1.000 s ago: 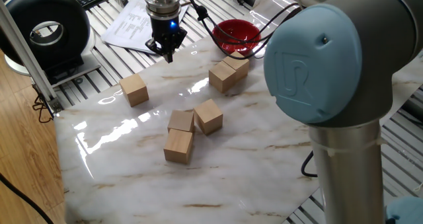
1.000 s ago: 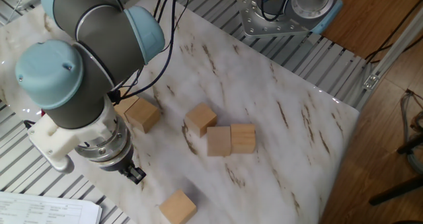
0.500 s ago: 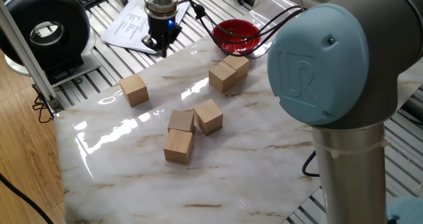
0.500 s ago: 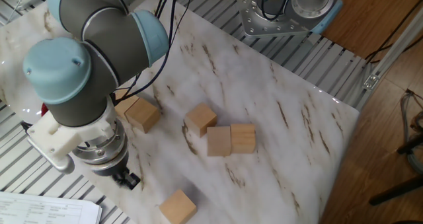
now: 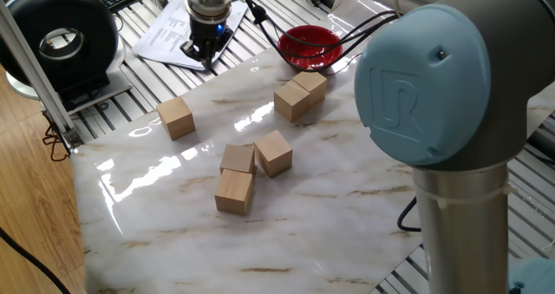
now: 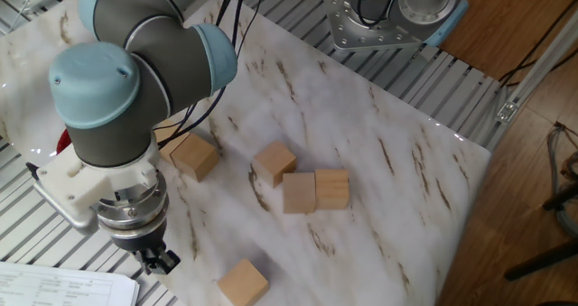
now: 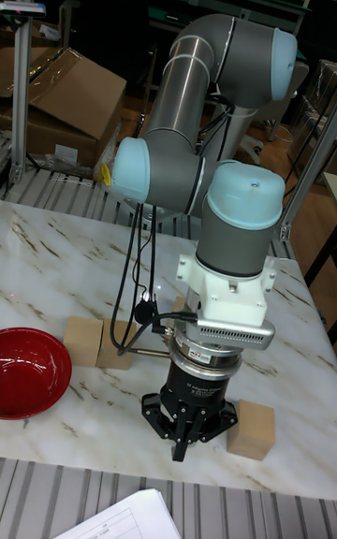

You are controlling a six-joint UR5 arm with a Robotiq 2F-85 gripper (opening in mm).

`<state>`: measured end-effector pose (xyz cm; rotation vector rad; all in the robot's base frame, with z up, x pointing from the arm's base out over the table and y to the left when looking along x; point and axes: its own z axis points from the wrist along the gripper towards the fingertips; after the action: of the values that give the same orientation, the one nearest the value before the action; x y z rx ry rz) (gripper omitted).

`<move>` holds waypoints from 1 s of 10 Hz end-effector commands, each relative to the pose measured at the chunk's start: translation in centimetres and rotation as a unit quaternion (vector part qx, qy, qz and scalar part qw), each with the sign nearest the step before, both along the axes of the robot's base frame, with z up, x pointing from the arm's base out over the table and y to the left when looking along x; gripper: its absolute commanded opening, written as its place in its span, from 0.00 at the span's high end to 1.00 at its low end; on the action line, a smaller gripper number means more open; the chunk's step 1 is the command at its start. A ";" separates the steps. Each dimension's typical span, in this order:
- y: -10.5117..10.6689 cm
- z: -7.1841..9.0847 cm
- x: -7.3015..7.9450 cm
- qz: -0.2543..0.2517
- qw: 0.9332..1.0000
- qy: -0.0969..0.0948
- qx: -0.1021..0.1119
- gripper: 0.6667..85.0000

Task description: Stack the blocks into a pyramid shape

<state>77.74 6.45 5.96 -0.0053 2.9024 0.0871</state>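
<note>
- I get two high fixed views facing across the marble table (image 5: 173, 233) from opposite sides.
- My tall view stands back, showing the whole arm.

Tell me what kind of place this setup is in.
Likely a robotics lab or workshop: a robot arm at a marble-topped table on slatted aluminium framing, loose cables, and cardboard boxes behind.

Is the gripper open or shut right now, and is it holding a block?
Shut and empty. In the tall fixed view the gripper has its fingertips meeting at a point with nothing between them; the nearest block sits apart on the table.
</note>
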 end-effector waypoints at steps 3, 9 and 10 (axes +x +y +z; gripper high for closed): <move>-0.1 0.1 -0.2 0.000 1.000 0.004 0.002 0.99; 0.7 0.3 -1.3 -0.001 0.999 0.036 0.006 0.99; 1.1 0.7 -1.0 -0.004 0.999 0.041 0.002 0.99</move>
<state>76.81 6.83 6.03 -0.0108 2.9530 0.0860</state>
